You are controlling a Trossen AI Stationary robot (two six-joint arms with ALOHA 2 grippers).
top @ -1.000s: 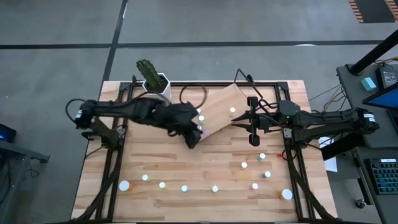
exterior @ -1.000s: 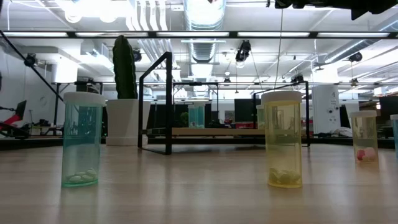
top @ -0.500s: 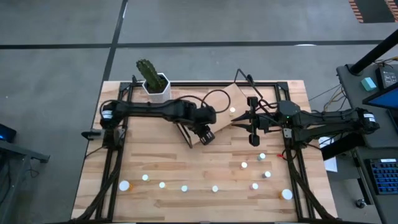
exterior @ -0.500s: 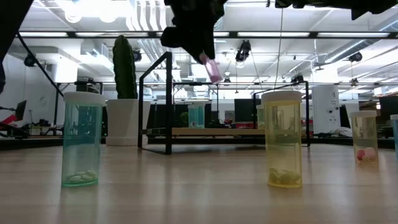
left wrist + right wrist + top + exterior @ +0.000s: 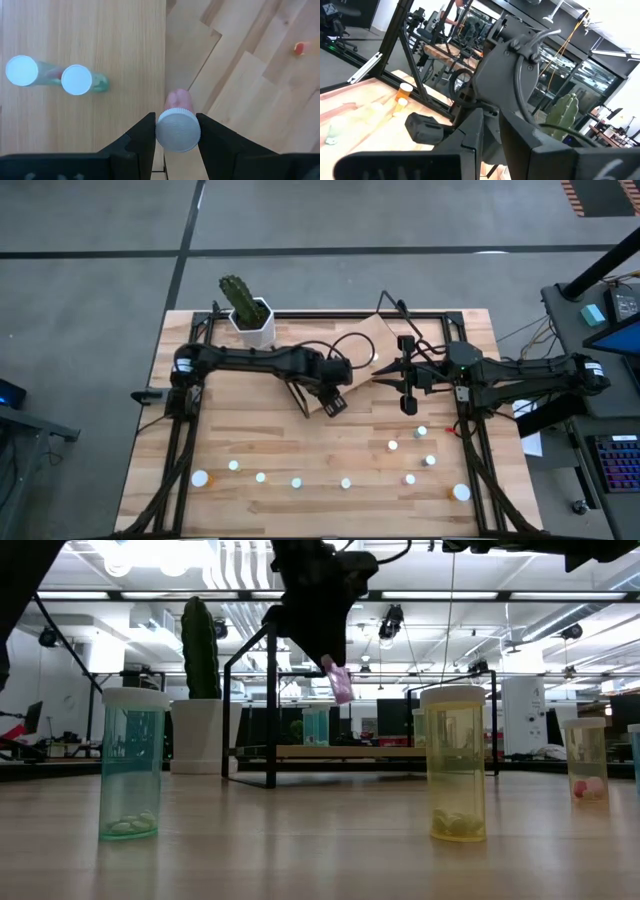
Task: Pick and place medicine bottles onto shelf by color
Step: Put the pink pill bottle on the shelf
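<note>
A small pink medicine bottle (image 5: 178, 101) with a white cap sits in my left gripper (image 5: 178, 134), which is shut on it above the shelf's near edge (image 5: 333, 404). The shelf (image 5: 362, 348) is a tilted light-wood board at the table's far middle. Two green white-capped bottles (image 5: 76, 80) stand on it, and one more (image 5: 373, 359) shows from above. Several other bottles (image 5: 297, 482) stand in a loose row near the table's front edge. My right gripper (image 5: 386, 376) waits slightly open, raised over the shelf's right side. My left gripper pinches the pink bottle's white cap (image 5: 178, 131) between its two fingers (image 5: 145, 134), one on each side of the cap. The fingers come steeply from above. The bottle hangs below them, tilted, lifted clear of the shelf and the table (image 5: 341, 683).
A cactus in a white pot (image 5: 250, 317) stands at the far left by the shelf. In the low view a green bottle (image 5: 131, 765) and a yellow bottle (image 5: 456, 765) stand close to the front. A black wire frame (image 5: 271, 705) carries the shelf.
My left gripper has swung toward the table's right and come down over the shelf's near edge, carrying the pink bottle. The bottle has dropped into the low view and hangs lower now, still clear of the board.
</note>
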